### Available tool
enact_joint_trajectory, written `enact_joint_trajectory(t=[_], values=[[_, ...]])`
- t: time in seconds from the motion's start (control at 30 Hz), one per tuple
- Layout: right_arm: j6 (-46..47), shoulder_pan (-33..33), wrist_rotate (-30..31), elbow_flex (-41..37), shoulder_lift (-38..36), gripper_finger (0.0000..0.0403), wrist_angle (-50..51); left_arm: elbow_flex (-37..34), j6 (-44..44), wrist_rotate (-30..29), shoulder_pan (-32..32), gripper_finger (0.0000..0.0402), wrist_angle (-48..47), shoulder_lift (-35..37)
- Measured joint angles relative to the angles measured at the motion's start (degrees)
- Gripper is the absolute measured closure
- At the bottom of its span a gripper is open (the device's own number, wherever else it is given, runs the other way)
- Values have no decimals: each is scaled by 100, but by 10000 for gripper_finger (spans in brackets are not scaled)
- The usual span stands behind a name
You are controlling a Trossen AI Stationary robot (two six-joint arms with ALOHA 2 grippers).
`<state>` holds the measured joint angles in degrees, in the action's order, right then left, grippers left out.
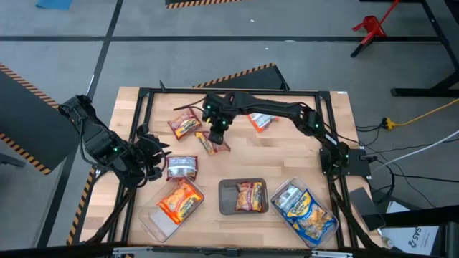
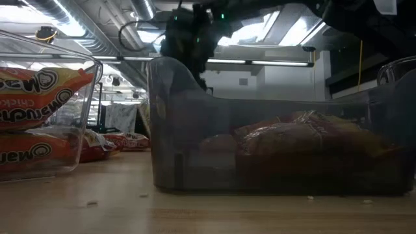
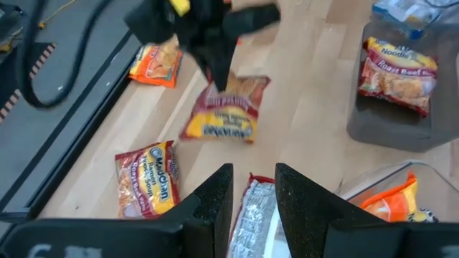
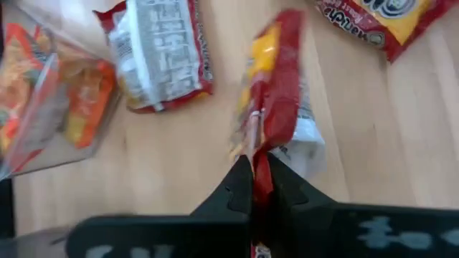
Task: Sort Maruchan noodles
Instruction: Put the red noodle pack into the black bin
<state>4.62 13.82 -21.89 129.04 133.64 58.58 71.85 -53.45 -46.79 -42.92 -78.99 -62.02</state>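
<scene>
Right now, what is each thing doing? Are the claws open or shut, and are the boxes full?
right gripper: shut on red packet, lifted.
left gripper: open, above silver-backed packet.
left tray: holds orange packets.
middle tray: holds dark red packet.
right tray: holds blue-and-white packets.

This is a robotics lab or industrial workshop. A wooden worktable (image 1: 237, 154) edged by a black metal frame (image 1: 147, 97) stands on a grey concrete floor (image 1: 301, 39) marked with orange-and-black hazard tape (image 1: 237, 74). Cables, one of them yellow (image 1: 423, 115), trail over the floor to the right, and a red stand (image 1: 371, 27) sits far right. The low view shows exposed ceiling ducts (image 2: 78, 32) and strip lights (image 2: 224, 61).
</scene>
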Motion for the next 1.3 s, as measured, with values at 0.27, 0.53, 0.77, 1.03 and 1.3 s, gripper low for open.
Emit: enact_joint_trajectory(t=[0.27, 0.53, 0.77, 1.03, 1.3], values=[[401, -296, 292, 349, -581, 402, 917, 0, 4, -34, 0, 303, -224, 0], [1293, -1316, 1002, 341, -1546, 403, 1270, 0, 157, -246, 0, 303, -312, 2], [2411, -2697, 2348, 345, -1928, 403, 1371, 0, 210, -361, 0, 303, -312, 2], [3406, -3666, 3252, -199, -1856, 403, 657, 0, 286, -361, -2, 303, -290, 0], [3403, -3658, 3238, -306, -2562, 403, 810, 0, 286, -324, -2, 303, -283, 2]])
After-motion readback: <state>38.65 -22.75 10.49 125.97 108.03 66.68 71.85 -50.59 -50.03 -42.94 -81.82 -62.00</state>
